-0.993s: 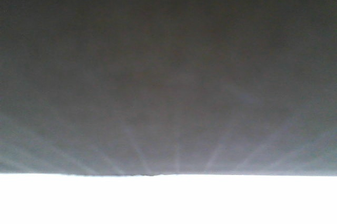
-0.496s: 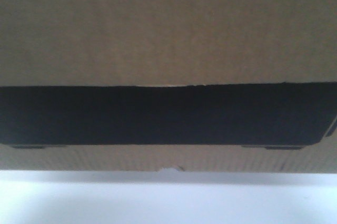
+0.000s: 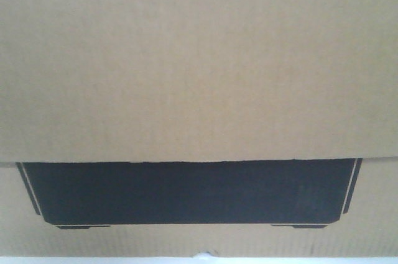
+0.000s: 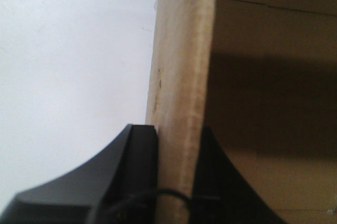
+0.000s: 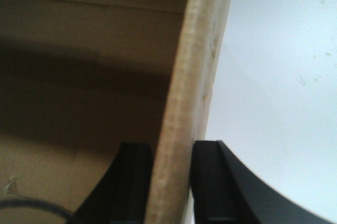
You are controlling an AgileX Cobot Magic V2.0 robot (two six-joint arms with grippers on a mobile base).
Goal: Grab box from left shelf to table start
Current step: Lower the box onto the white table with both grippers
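The brown cardboard box [image 3: 199,59] fills the front view, with its black printed panel [image 3: 186,192] low in the frame below a flap edge. My left gripper [image 4: 176,129] is shut on the box's upright wall [image 4: 181,50], one finger inside and one outside. My right gripper [image 5: 172,147] is shut on the opposite wall [image 5: 202,50] in the same way. The white table [image 3: 93,261] shows only as a thin strip under the box. The left shelf is out of view.
A plain white surface lies outside the box wall in the left wrist view [image 4: 68,76] and in the right wrist view [image 5: 279,76]. The brown box interior [image 5: 79,76] lies in shadow.
In the front view the box's black panel has slid lower in the frame, and the white strip beneath the box has shrunk to a sliver.
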